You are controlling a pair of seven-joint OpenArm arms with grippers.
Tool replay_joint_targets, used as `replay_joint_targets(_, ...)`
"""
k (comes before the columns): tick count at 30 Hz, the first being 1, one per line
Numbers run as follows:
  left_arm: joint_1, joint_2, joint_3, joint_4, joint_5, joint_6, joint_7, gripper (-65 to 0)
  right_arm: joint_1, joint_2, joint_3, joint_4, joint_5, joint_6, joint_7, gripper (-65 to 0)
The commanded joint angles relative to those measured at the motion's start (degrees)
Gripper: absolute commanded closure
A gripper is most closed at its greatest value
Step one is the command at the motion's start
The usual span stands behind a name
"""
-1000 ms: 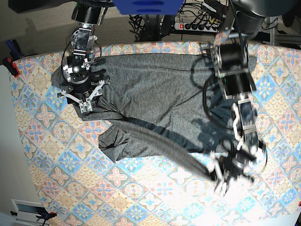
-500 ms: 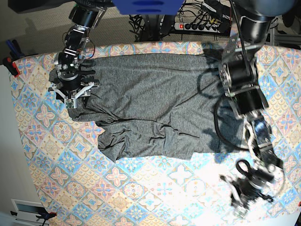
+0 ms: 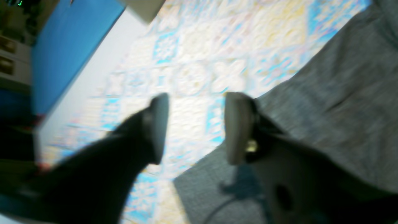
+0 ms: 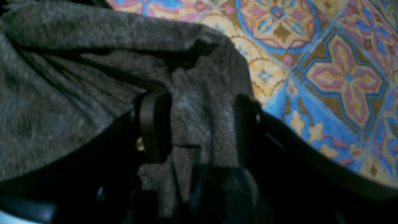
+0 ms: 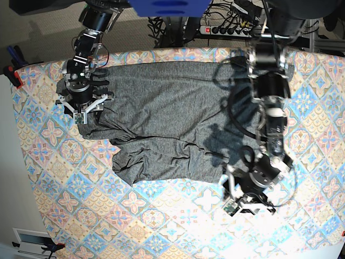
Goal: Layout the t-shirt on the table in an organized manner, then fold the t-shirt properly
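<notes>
The dark-grey t-shirt [image 5: 172, 108] lies spread across the far half of the table [image 5: 161, 226], creased along its near hem. My right gripper [image 5: 82, 113] stands open over the shirt's left edge. In the right wrist view a fold of the t-shirt [image 4: 199, 118] lies between the wide-apart fingers [image 4: 152, 124] of the right gripper [image 4: 199, 124], beside the bare table [image 4: 326, 77]. My left gripper [image 5: 237, 200] hovers open just off the shirt's near right corner. Only the tablecloth [image 3: 202, 62] shows within the left gripper [image 3: 196, 127], with the t-shirt [image 3: 335, 93] to its right.
A power strip [image 5: 226, 28] and cables lie behind the table's far edge. A blue object [image 5: 167, 6] hangs over the top middle. A red clamp [image 5: 13, 75] sits at the left table edge. A blue panel [image 3: 71, 46] lies beyond the table.
The left gripper has opened and moved left and up to the shirt's near right corner. The stretched strip of shirt it pulled earlier now lies flat. The right gripper shifted left early on.
</notes>
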Motion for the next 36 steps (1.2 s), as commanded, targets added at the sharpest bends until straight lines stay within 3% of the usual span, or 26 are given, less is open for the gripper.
replay_joint_targets(1, -1.04, 0.22, -1.60, -0.85, 0.17, 0.60, -1.37, -35.5, -0.99, 0.43, 0.37, -0.77, -5.02, -0.94, -8.11, -32.0)
replay_joint_targets(8, 1.07, 2.24, -0.45, -11.40, -0.44, 0.60, -2.24, -38.0, -0.99, 0.43, 0.37, -0.77, -5.02, -0.94, -7.85, -32.0)
replay_joint_targets(13, 2.39, 5.06, 0.16, -16.94, 0.09, 0.60, -9.98, -38.1, -0.99, 0.43, 0.28, -0.77, -5.02, -0.94, -7.94, -32.0)
replay_joint_targets(23, 0.99, 5.49, 0.07, -31.89, 0.00, 0.60, -20.88, -38.4, -1.34, 0.43, 0.28, -0.77, -5.02, -0.94, -8.11, -32.0)
replay_joint_targets(30, -3.32, 5.49, 0.51, -49.12, 0.00, 0.60, -27.04, -38.0, -1.34, 0.43, 0.19, -0.77, -5.02, -0.94, -8.20, -32.0)
replay_joint_targets(33, -3.59, 5.49, 0.51, -50.88, -0.44, 0.60, -27.48, -33.2, -1.34, 0.43, 0.19, -0.77, -5.02, -0.94, -8.20, -32.0)
replay_joint_targets(36, -3.59, 5.49, 0.43, -50.88, -0.44, 0.60, -27.21, -19.7, -1.34, 0.43, 0.19, -0.77, -5.02, -0.94, -8.20, -32.0)
